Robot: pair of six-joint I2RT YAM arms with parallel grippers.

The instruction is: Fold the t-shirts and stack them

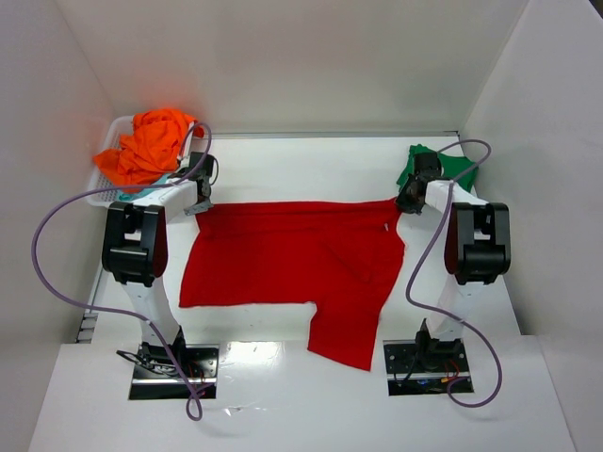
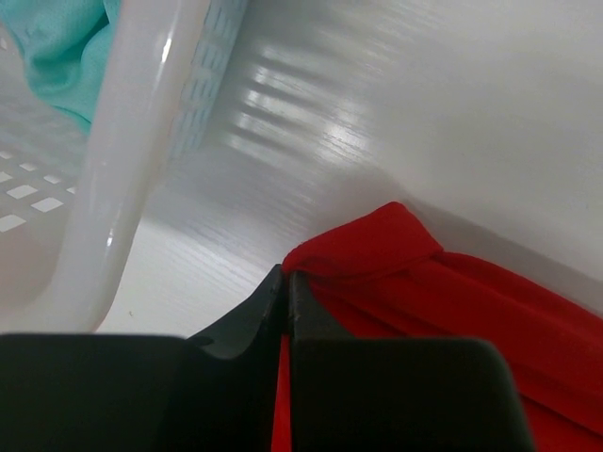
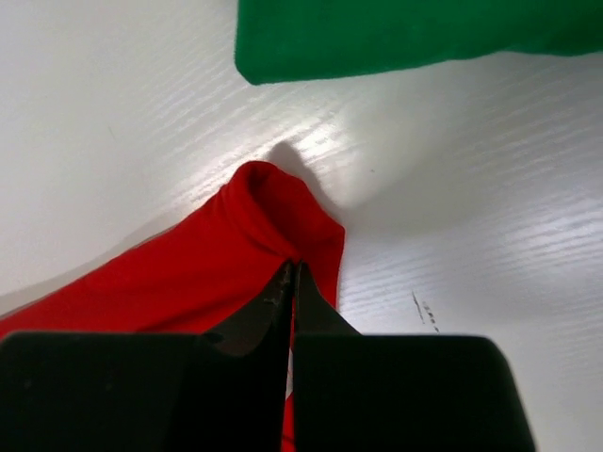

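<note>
Though the red t-shirt (image 1: 292, 264) lies spread flat across the middle of the tabletop (image 1: 301, 169), its two far corners are pinched: the left jaws are closed on the far-left corner, the right jaws on the far-right one. Both bites look thin, so a corner could slip free on lifting and skew the fold. The basket (image 2: 132, 160) with the orange t-shirt (image 1: 151, 146) and teal t-shirt (image 2: 61, 47) sits near the left corner, and the green t-shirt (image 3: 405, 33) just beyond the right. I see no writing.

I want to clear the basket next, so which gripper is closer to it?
Left. The left gripper pinches a corner of the red shirt beside the basket; the right gripper holds the opposite corner, near the green shirt.
</note>
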